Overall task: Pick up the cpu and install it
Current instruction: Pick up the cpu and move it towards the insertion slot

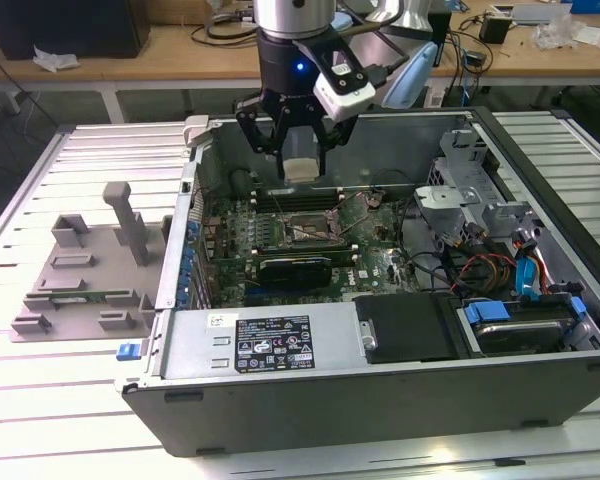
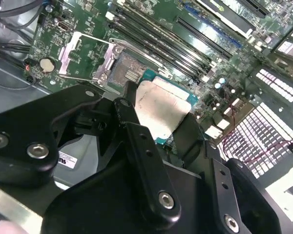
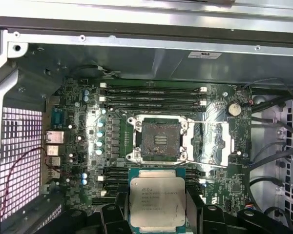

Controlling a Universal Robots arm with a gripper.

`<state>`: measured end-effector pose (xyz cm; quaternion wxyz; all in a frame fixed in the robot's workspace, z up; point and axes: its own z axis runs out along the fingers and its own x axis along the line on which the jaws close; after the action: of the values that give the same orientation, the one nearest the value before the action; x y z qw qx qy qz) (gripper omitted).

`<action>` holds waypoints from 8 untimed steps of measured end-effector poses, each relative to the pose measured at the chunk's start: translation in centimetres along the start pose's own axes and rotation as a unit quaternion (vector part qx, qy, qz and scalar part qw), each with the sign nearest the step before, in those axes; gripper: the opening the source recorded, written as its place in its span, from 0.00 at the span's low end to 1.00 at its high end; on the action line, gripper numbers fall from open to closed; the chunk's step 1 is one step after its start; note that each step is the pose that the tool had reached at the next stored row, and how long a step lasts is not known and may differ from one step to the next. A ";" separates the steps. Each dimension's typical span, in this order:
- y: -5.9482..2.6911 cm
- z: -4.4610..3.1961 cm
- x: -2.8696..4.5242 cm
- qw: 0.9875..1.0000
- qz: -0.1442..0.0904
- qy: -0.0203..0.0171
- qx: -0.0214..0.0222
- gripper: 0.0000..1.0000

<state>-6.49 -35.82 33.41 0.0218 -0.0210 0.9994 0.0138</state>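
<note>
The hand [image 1: 300, 160] gripped the cpu [image 3: 157, 203] by its edges, holding it flat above the motherboard [image 3: 88, 163] inside the open case [image 1: 380, 400], just beside the bare socket [image 3: 160, 140] (its metal frame [image 3: 212, 141] swung open), presumably to seat it level.

Hand [image 2: 161, 117] gripping the cpu [image 2: 158, 102].
Held over green motherboard [image 2: 49, 34], near the open socket [image 2: 128, 73]; black fingers [image 2: 136, 131] on opposite edges.
</note>
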 end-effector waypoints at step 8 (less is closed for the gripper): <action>-0.04 1.26 0.06 1.000 -0.003 -0.005 0.000 0.55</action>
<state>-6.49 -35.83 32.15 0.0271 -0.0236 0.9993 0.0137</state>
